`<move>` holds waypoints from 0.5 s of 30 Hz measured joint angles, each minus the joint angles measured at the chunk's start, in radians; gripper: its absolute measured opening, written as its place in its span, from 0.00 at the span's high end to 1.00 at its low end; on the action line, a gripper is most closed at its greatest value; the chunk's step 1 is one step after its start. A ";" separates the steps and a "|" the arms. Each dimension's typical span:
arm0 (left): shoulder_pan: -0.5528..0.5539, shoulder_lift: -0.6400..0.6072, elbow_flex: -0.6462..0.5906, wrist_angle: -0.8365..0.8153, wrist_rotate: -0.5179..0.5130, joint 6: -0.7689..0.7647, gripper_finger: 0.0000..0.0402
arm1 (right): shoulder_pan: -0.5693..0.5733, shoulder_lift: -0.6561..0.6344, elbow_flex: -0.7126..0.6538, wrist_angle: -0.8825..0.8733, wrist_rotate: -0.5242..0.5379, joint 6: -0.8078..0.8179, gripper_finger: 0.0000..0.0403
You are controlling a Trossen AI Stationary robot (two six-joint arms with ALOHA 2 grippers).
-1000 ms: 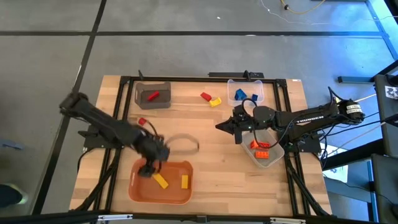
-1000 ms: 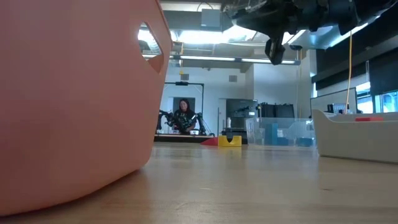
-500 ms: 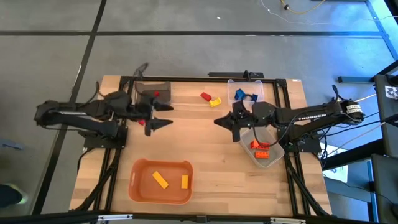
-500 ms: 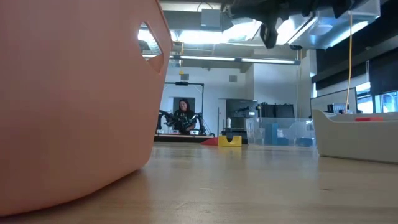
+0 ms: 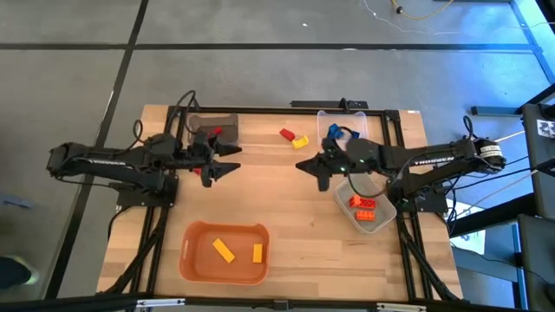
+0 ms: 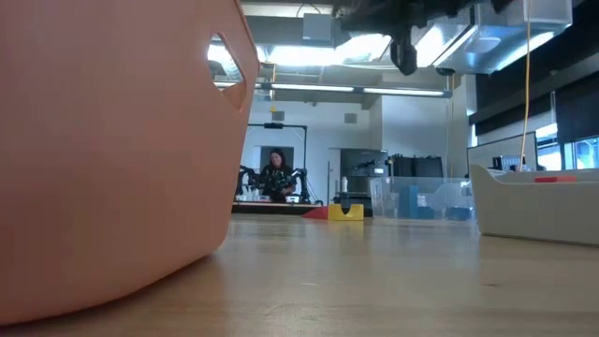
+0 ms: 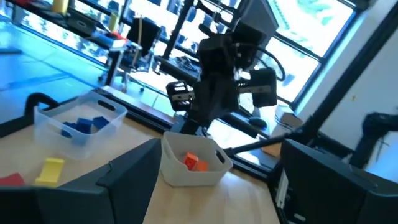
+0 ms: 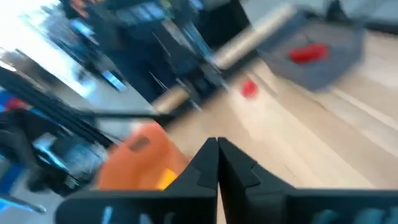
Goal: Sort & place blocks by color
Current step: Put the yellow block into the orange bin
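**High view.** The left jaws are held apart over the desk [image 5: 286, 217] with nothing between them. A loose red block [image 5: 198, 171] lies just behind them, and the dark bin [image 5: 227, 139], which has a red block in it, sits close on their far side. The right jaws are seen pointing toward the left ones, well apart from them. A red block [image 5: 286, 133] and a yellow block [image 5: 301, 141] lie on bare wood just beyond the right tips. It is judged that these three loose blocks are what is left to sort. Each is best approached from straight above, with the jaws opened wide before they are lowered.

**Low view.** The wall of the orange bin [image 6: 112, 150] fills the near side. One arm's jaws hang high overhead. Wide bare desk is left beneath them, up to the clear bin [image 6: 416, 198] and the white bin [image 6: 538, 201].

**Left wrist view.** The left jaws are confirmed spread and empty. The white bin's orange blocks [image 7: 193, 163] are seen ahead of them.

**Right wrist view.** The right jaws are shown pressed together and empty. The loose red block and the dark bin lie ahead of them, with clear wood between. Bin rims are judged to be the only edges to be avoided.
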State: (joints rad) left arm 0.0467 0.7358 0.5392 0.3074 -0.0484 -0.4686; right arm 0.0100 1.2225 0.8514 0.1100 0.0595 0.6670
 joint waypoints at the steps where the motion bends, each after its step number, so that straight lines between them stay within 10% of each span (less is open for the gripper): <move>1: 0.000 -0.004 0.000 0.002 -0.010 0.000 0.20 | -0.006 0.024 0.045 -0.080 0.005 0.000 1.00; 9: 0.000 -0.007 0.000 0.030 -0.039 -0.021 0.20 | -0.115 0.298 0.354 -0.511 0.197 -0.016 0.99; 15: 0.000 -0.006 0.000 0.028 -0.039 -0.023 0.20 | -0.224 0.442 0.397 -0.523 0.145 -0.017 0.79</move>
State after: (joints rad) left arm 0.0463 0.7296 0.5396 0.3359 -0.0879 -0.4915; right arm -0.2144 1.6644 1.2480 -0.4133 0.2047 0.6500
